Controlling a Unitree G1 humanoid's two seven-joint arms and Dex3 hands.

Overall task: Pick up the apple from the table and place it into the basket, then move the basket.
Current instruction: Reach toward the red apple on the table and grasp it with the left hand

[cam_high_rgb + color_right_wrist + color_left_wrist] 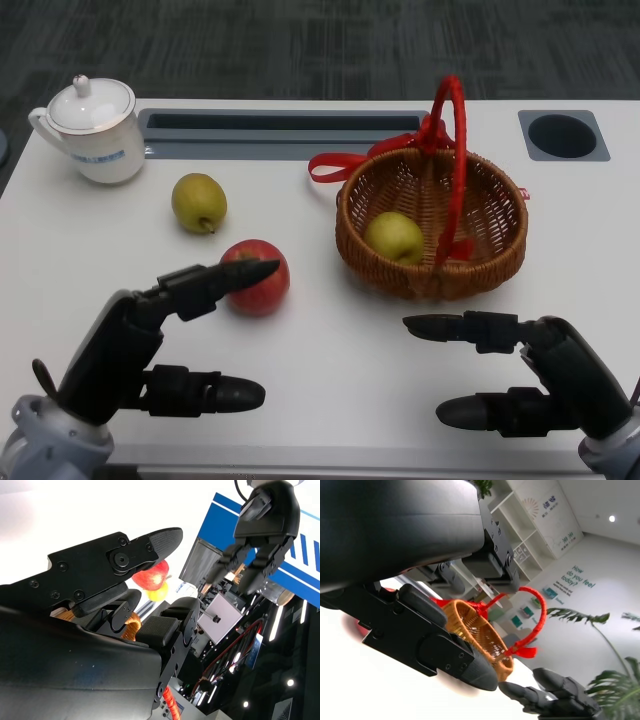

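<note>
Two hands low over the white surface (330, 400), neither holding anything. Left hand (170, 335): fingers spread, upper ones stretched forward so their tips overlap the red apple (258, 277) in the head view; whether they touch it or hover just above, cannot tell. Apple sits on the surface just ahead of that hand, slightly to its right, roundish with no real long axis. Behind it, further left, a yellow-green pear (199, 202) and a white lidded teapot (89, 130) at the far corner. Centre-right: wicker basket (432, 225), red-wrapped handle upright, a green fruit (394, 237) already inside; basket lies to the apple's right, near but apart. Right hand (515, 370) open and empty too, fingers pointing left, just in front of the basket and well apart from the apple. Judgement: the left hand is plainly the nearer one for the pick; the carry would run rightward, past the basket's near rim and clear of the handle.
</note>
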